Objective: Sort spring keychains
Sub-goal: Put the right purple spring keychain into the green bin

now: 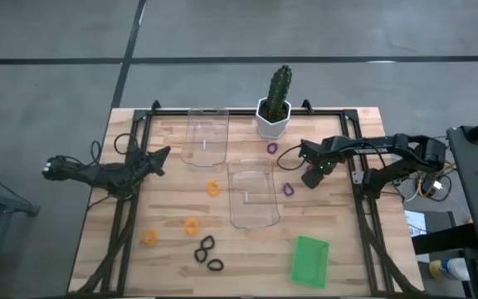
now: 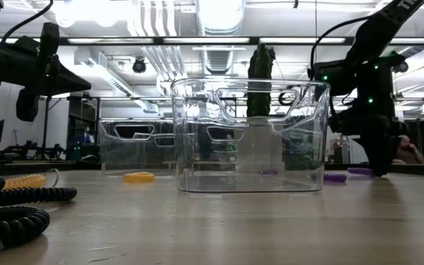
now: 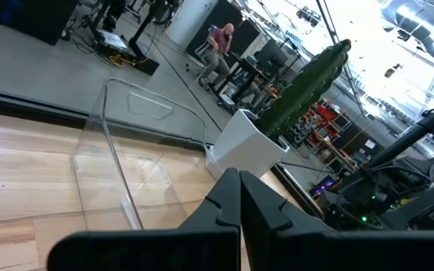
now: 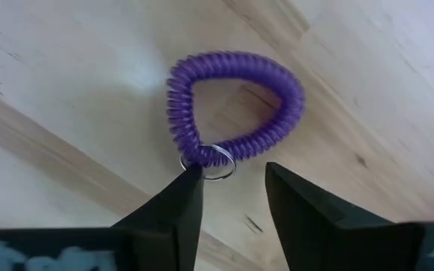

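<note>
1. Right of the two clear trays, the right gripper (image 1: 308, 178) is hanging low over the counter (image 1: 164, 216), its fingers parted and holding nothing.
2. Just beyond its fingertips (image 4: 191, 181) a purple spring keychain (image 4: 232, 105) is lying flat on the wood, its small metal ring (image 4: 211, 167) sitting close by one finger's tip.
3. Another purple keychain (image 1: 271, 148) is resting beside the white cactus pot (image 1: 272, 119).
4. Three orange keychains (image 1: 192, 225) are lying left of the nearer tray (image 1: 253, 193), and three black ones (image 1: 206, 245) are sitting near the front edge.
5. Farther left, the left gripper (image 1: 161, 155) is waiting beside the farther tray (image 1: 207, 136), its fingers pressed together and holding nothing.
6. A green tray (image 1: 309, 260) is lying at the front right.
</note>
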Robot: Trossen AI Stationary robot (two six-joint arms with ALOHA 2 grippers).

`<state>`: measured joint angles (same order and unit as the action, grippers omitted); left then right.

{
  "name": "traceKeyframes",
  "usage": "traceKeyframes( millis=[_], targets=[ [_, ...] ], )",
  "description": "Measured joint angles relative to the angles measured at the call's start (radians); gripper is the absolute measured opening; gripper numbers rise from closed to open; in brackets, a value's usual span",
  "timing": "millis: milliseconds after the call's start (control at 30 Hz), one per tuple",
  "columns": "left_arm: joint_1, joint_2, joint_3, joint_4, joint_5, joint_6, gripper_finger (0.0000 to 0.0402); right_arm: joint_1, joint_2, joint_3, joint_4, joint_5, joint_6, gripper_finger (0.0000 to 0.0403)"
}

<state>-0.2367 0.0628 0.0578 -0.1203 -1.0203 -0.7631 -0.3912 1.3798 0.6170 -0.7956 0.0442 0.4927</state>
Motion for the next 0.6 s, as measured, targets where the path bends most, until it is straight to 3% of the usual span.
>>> traceKeyframes(
  millis=[133,300,600],
  targets=[
    [0.000,0.000,0.000,0.000,0.000,0.000,0.0000,0.000,0.009,0.002,0.018,-0.002,0.001,0.0110],
    [0.000,0.000,0.000,0.000,0.000,0.000,0.0000,0.000,-0.008,0.000,0.026,0.001,0.002,0.0022],
    [0.000,0.000,0.000,0.000,-0.010,0.000,0.0000,0.000,-0.087,0.000,0.016,-0.056,0.030,0.0008]
  ],
)
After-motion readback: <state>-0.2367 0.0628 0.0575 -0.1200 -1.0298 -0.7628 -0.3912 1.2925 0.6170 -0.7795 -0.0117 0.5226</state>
